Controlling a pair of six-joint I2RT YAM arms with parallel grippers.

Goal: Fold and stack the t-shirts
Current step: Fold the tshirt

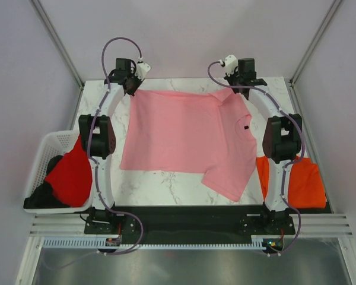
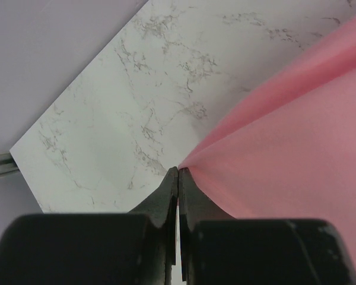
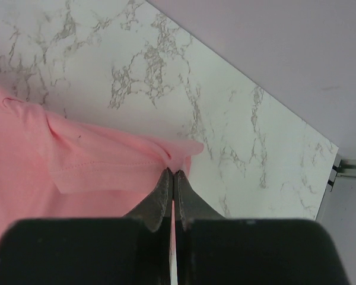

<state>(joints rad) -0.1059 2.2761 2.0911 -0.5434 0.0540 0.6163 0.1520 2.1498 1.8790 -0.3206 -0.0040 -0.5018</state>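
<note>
Currently, the light pink t-shirt (image 1: 184,133) is spread flat on the marble table (image 1: 166,184), covering most of the table's middle. Its long axis runs across the table from left to right, with the hem toward the left edge and the neck opening toward the right edge. One sleeve is extended toward the near right part of the table; the other sleeve is bunched at the far right. The fabric is plain and mostly smooth, with slight creases near the collar.

The left gripper (image 2: 178,172) is located at the far left corner of the table and is clenched on the far hem corner of this shirt, the cloth fanning away from the pinched fingertips. The right gripper (image 3: 172,173) is located at the far right corner of the table and is clamped on the gathered edge of the far sleeve.

The bright orange t-shirt (image 1: 305,181) is seen at the near right edge of the table. The red t-shirt (image 1: 71,175) is draped over the white basket (image 1: 50,145) just beside the table's left edge.
</note>
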